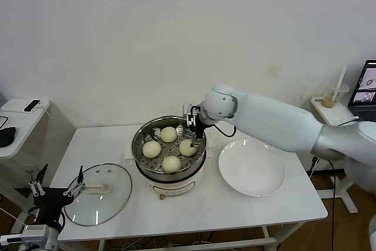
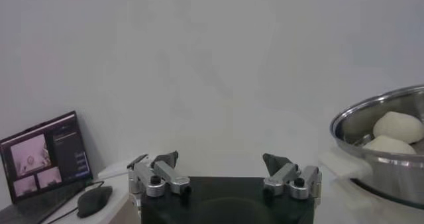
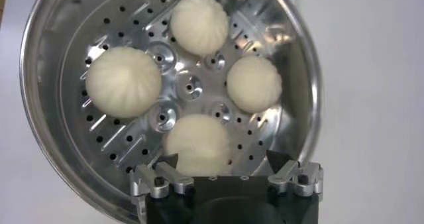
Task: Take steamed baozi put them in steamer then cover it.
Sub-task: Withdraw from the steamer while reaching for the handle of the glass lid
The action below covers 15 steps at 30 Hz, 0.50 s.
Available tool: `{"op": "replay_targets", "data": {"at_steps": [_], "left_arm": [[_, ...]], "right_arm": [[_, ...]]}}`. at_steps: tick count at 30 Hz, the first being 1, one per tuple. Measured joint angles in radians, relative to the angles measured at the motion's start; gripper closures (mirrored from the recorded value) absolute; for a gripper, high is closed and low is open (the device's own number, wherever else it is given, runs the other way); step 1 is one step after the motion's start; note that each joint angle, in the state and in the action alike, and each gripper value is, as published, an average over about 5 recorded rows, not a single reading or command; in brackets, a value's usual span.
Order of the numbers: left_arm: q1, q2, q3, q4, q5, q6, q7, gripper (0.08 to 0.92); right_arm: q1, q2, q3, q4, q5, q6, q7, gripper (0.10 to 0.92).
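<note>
Baozi, four of them [image 1: 168, 134] [image 1: 151, 149] [image 1: 187, 147] [image 1: 171, 163], sit on the perforated tray inside the steamer [image 1: 141, 136], which stands at the middle of the white tabletop [image 1: 194, 213]. In the pot they lie at roughly 12, 9, 3 and 6 o'clock around the tray's centre, apart from one another.

We see the right arm reaching in from 3 o'clock, its white forearm slanting down across the plate side, wrist bent so that the right gripper [image 1: 194, 130] hangs over the steamer's 2 o'clock rim, just above the bun nearest it. From the right wrist camera its fingers [image 3: 165, 169] stand spread with nothing between them, the bun below lying free on the tray.

We find the left gripper [image 1: 57, 188] low at 8 o'clock, off the tabletop's near-left edge, fingers wide apart and holding nothing.

The cover [image 1: 97, 194] lies flat on the tabletop at 8 o'clock from the steamer, handle up, just beside the left gripper. A white plate [image 1: 252, 168] lies at 3 o'clock from the steamer. Behind is a plain pale wall; a side table with a cup [image 1: 330, 99] and laptop [image 1: 367, 83] stands far right, another small table [image 1: 17, 123] far left.
</note>
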Motion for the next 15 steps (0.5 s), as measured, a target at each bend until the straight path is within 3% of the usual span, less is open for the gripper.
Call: {"op": "replay_targets", "data": {"at_steps": [8, 15], "left_arm": [[0.001, -0.011, 0.015, 0.001, 0.009, -0.006, -0.003, 0.177], [-0.009, -0.019, 0.034, 0.011, 0.018, -0.02, -0.01, 0.177]], "right_arm": [[-0.159, -0.146, 0.179, 0.173, 0.046, 0.042, 0.215, 0.203], [-0.441, -0.205, 0.438, 0.269, 0.035, 0.239, 0.485, 0.203]]}}
